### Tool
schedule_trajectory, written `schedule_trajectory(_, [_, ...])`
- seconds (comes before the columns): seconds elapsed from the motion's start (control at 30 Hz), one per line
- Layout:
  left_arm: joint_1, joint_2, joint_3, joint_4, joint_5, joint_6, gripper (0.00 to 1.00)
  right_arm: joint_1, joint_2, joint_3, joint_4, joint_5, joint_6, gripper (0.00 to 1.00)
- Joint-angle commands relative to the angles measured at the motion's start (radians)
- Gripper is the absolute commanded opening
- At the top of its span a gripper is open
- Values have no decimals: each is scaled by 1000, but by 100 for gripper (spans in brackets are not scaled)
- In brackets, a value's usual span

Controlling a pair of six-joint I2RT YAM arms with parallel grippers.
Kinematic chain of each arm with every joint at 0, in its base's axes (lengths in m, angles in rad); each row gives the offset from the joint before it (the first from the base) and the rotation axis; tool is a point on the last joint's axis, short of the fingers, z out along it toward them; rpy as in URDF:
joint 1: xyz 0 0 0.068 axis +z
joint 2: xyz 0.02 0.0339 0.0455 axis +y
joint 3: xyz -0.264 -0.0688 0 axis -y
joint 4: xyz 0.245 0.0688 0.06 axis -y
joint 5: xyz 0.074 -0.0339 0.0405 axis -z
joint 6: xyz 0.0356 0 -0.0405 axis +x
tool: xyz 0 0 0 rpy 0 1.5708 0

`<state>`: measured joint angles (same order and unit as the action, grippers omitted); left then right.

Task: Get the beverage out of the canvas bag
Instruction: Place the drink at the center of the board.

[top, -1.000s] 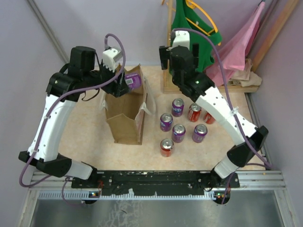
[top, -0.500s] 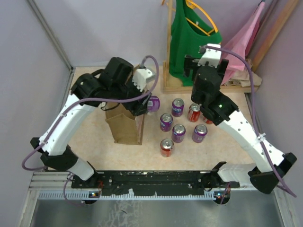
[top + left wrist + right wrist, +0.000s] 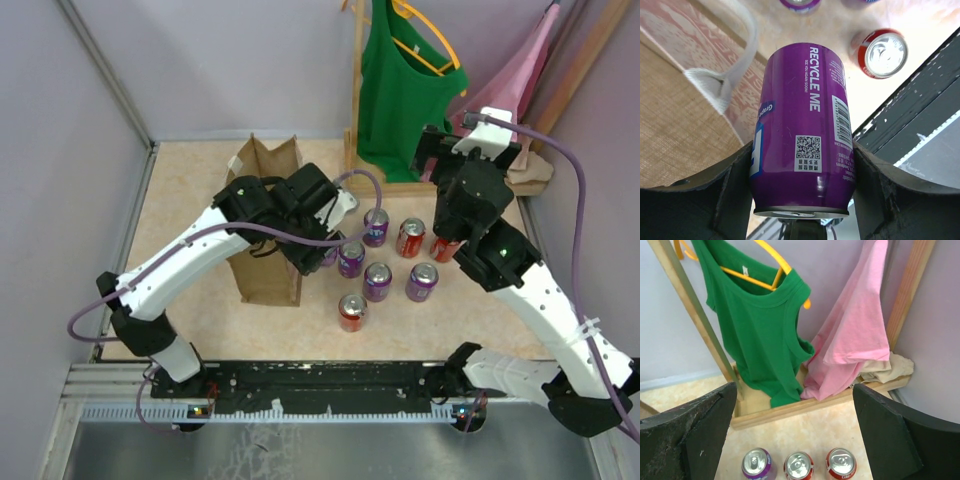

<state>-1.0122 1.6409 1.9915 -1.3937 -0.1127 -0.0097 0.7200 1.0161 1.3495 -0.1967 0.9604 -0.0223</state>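
Purple can clamped in my left gripper (image 3: 802, 192), outside the canvas bag (image 3: 265, 270).

My fingers press the purple can (image 3: 802, 115) from both sides, its "RECYCLE ME" print facing my wrist camera. It hangs just beside the bag's right side, near the table's middle. The bag stands left of the middle, with a pale handle (image 3: 735, 65) drooping. Loose cans (image 3: 378, 280) cluster right of the middle. My right gripper (image 3: 795, 435) is spread wide with nothing in it, near the far right corner.

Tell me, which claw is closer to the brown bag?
Left. The left claw holds a purple can right beside the canvas bag; the right claw is open, far across the standing cans, near the green shirt.
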Motion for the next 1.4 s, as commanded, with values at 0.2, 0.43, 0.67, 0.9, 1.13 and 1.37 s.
schedule_trajectory(0.2, [-22,107,-108,-3,-58,-16,0,48,-39,7,34,34,-33,99])
schedule_trajectory(0.43, [-18,161,-213,53,-80,10,0,60,-45,6,7,42,-29,99])
schedule_trajectory(0.67, [6,184,-309,133,-22,47,0,64,-47,9,-3,40,-34,99])
schedule_trajectory(0.9, [20,202,-375,185,9,73,1,64,-33,6,14,31,-50,99])
schedule_trajectory(1.13, [20,256,-385,193,-2,87,5,64,-33,-17,27,18,-42,99])
schedule_trajectory(1.37, [21,279,-380,200,-15,96,37,64,-44,-29,-4,6,-9,99])
